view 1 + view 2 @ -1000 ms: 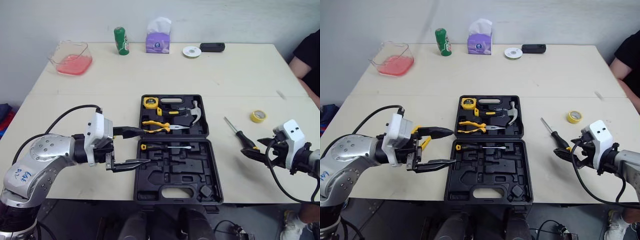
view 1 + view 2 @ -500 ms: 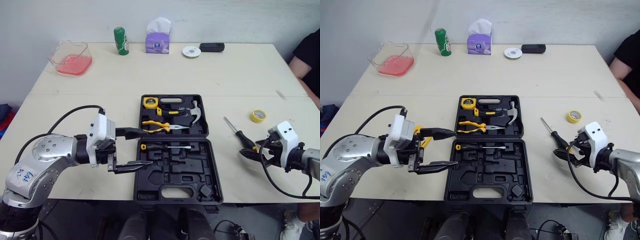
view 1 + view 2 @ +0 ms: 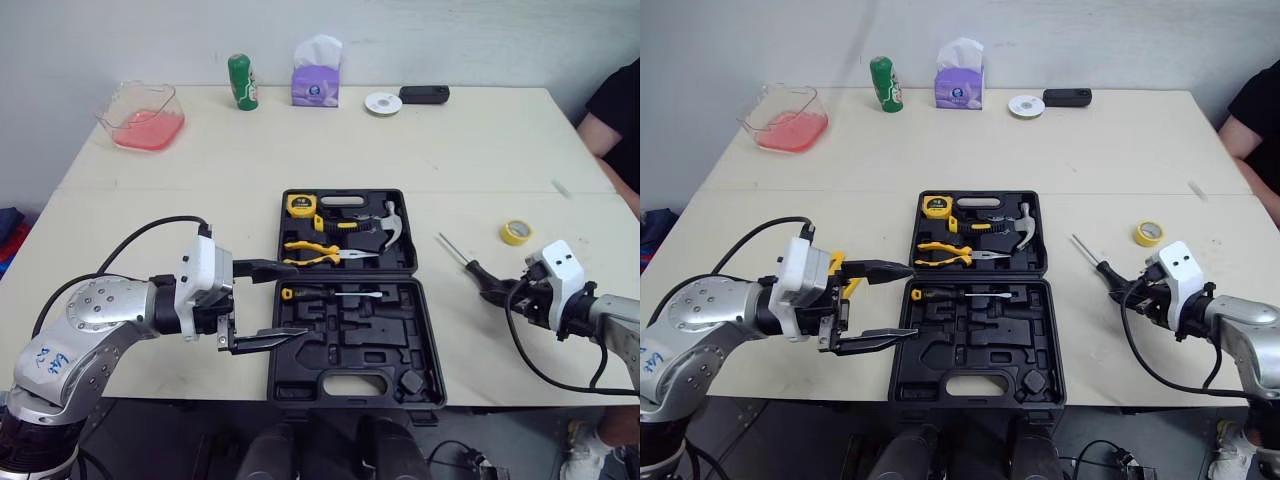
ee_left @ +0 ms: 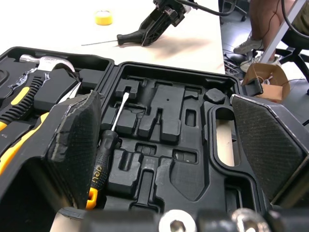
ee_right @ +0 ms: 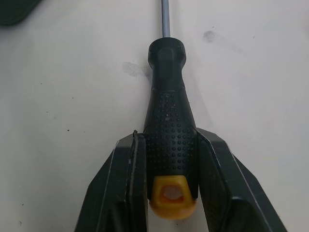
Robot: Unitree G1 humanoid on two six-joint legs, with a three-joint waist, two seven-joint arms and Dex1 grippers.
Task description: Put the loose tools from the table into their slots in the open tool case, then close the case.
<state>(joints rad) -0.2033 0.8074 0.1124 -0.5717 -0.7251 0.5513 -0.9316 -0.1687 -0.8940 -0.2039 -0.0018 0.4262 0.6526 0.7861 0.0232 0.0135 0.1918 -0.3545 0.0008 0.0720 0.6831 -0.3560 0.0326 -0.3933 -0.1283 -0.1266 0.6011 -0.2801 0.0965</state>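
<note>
right tool point(image 3: 497, 291) clamped on the butt end of the loose screwdriver point(image 5: 166, 96), one finger on each side of the dotted black handle, yellow cap poking out behind. the screwdriver is on the counter point(image 3: 480, 150) at 3 o'clock from the tool case point(image 3: 340, 345), shaft aimed toward 11 o'clock. whether it rests on the counter or is just off it, cannot tell.

left tool point(image 3: 285, 298) wide open, holding nothing, hanging at the case's 9 o'clock edge.

step in hand, as i judge it: carry the screwdriver to a free slot.
- grip sits far back, so the long shaft may droop or swing; lift slow and keep it level.
- turn the shaft to lie 3-to-9, as the small screwdriver point(image 4: 104, 157) already in the case does.
- lower straight into the moulded recess, press until seated, then let go.
- left tool is well placed to steady the case if it slides.

yellow tape roll point(image 3: 516, 232) at 1 o'clock from the right tool is also loose.

writing: the small screwdriver's handle reads "deli". print on the green can point(image 3: 241, 81) and tissue box point(image 3: 316, 72) is too small to read.
</note>
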